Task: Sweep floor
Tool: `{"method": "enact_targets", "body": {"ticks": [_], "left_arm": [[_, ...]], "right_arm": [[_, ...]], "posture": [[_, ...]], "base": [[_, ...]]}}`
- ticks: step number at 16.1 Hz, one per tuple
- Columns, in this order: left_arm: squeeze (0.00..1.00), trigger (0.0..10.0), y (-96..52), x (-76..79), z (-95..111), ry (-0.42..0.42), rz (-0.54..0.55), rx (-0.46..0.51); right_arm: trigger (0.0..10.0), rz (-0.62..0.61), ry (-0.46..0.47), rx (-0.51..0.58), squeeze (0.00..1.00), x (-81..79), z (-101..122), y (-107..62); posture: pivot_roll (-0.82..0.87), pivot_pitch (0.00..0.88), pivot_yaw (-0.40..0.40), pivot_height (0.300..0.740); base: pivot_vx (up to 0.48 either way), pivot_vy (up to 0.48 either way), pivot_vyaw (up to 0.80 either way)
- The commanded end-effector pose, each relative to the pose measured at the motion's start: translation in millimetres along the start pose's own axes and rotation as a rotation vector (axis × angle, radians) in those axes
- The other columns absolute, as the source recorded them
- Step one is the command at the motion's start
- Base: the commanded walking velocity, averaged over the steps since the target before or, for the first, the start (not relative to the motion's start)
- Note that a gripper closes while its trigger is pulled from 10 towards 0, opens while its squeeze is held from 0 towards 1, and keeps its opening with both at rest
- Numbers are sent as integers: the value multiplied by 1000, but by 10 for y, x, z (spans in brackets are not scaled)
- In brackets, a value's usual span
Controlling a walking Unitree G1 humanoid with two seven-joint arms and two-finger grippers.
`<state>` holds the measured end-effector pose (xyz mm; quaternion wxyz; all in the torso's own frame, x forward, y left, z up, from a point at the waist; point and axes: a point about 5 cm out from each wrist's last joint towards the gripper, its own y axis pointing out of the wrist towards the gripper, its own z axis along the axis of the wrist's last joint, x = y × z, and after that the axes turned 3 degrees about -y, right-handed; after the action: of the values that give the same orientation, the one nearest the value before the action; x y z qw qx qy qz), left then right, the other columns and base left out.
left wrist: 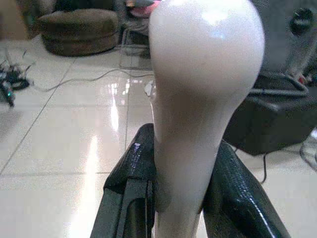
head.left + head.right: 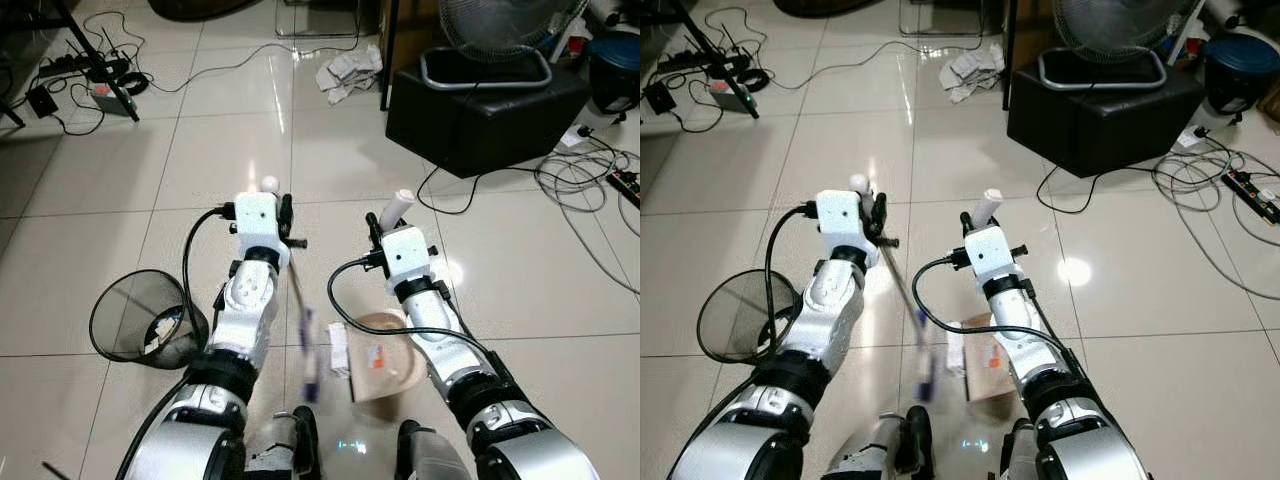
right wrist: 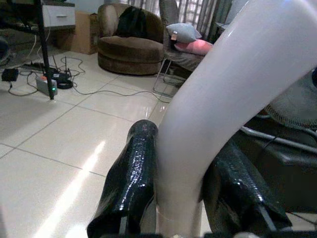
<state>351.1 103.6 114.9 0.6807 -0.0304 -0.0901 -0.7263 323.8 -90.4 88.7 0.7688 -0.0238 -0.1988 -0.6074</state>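
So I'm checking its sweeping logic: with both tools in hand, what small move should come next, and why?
Probably draw the broom, held by the left gripper, a short stroke toward the dustpan. The right gripper holds the dustpan's handle, paper scraps already lie in the pan, and the broom head hangs just beside its edge. Tipping the load into the mesh bin on the robot's left would likely follow.

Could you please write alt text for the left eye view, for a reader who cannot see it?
Two silver robot arms reach over a glossy tiled floor: the left gripper holds a white broom handle, the right gripper a dustpan handle. A mesh wastebasket stands at the left, crumpled paper lies ahead.
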Motion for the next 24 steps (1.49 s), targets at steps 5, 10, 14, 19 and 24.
{"method": "enact_targets", "body": {"ticks": [5,10,14,19,24], "left_arm": [[0,10000,-2,-56,-58,-222,85,-45],[0,10000,44,25,77,-242,-70,1],[0,10000,-1,81,228,-75,-376,55],[0,10000,-111,-108,412,47,-597,68],[0,10000,-52,-276,670,53,-663,109]], "right_arm": [[10000,-35,34,-3,0,24,0,19],[10000,-42,33,-9,0,87,-30,4],[10000,-68,35,-18,0,202,-68,-17],[10000,-141,49,-34,0,402,-123,-55],[10000,-182,79,-20,0,523,-120,-67]], "posture": [[81,247,107,740],[75,225,106,740],[64,185,102,740],[63,137,98,740],[55,105,92,740]], "base": [[0,0,0],[0,0,0],[0,0,0],[0,0,0],[0,0,0]]}}
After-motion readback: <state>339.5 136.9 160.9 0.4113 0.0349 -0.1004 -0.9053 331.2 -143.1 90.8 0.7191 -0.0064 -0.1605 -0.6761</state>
